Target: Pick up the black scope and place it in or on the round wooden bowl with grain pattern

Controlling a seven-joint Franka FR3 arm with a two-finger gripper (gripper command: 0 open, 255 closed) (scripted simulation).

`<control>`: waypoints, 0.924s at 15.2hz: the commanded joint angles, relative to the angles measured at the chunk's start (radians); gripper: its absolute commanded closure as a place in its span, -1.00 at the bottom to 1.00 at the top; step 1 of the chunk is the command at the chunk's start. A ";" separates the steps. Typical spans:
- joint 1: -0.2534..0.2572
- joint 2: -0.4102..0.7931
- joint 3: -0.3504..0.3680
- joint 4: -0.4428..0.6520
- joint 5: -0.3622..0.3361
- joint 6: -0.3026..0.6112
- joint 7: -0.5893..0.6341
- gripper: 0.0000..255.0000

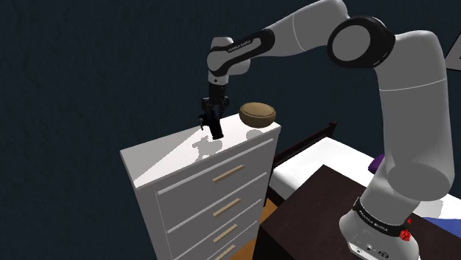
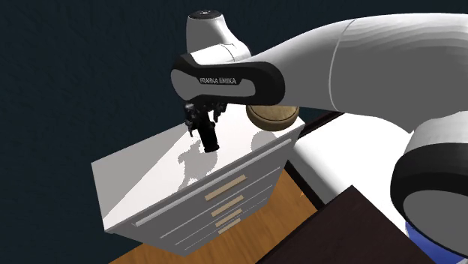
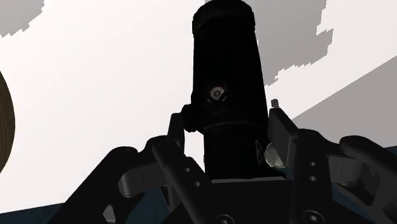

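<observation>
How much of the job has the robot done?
Done: the gripper is shut on the scope, which looks lifted off the dresser, with its shadow lying below. In hand: holding it in the air beside the bowl. Left: carry it over the bowl and let go.

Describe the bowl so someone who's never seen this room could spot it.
Look at the white chest of drawers. On its top, at the corner toward the shoulder view's right, sits a round brown bowl. The only other thing nearby, the black scope, is slim, dark and held above the top.
</observation>
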 commanded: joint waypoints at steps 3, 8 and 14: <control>-0.001 -0.019 0.000 0.027 -0.001 -0.045 0.004 1.00; -0.001 -0.037 0.000 0.067 -0.003 -0.104 0.010 1.00; -0.001 -0.051 0.000 0.127 -0.004 -0.177 0.017 1.00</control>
